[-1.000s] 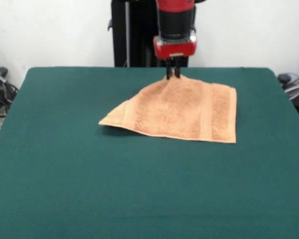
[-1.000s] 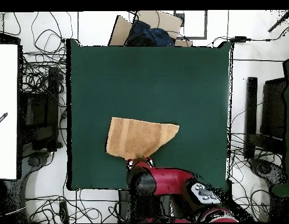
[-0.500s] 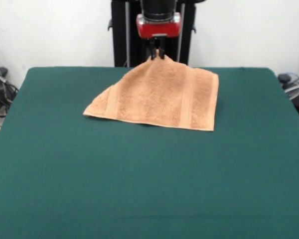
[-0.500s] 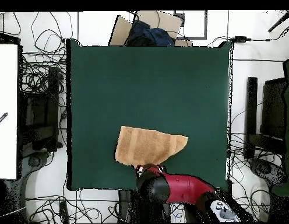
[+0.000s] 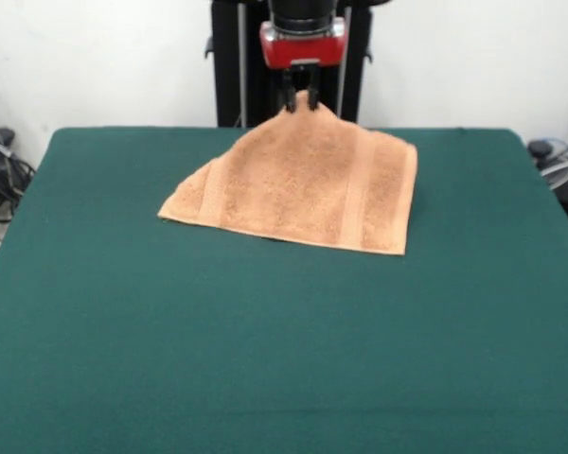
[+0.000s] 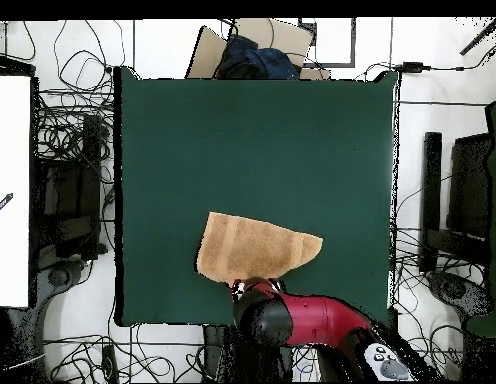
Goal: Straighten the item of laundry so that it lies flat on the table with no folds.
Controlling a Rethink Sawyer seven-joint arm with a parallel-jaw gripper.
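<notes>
The peach-tan towel (image 5: 298,184) hangs like a tent from one pinched point at the table's far side, its lower edge resting on the green table (image 5: 265,359). A woven band runs down its right part. My gripper (image 5: 301,100) is shut on the towel's top point, holding it up above the table. In the overhead view the towel (image 6: 256,247) lies near the table's bottom edge (image 6: 172,320), and the red arm (image 6: 292,317) covers the gripper.
The black pedestal (image 5: 237,57) stands behind the table. Cables and boxes lie around the table in the overhead view; a cardboard box with dark cloth (image 6: 254,55) sits beyond the top edge.
The gripper has lifted the towel's pinched point and pulled it back toward the pedestal and to the picture's left; the towel slid with it. In the last half second it barely moved.
</notes>
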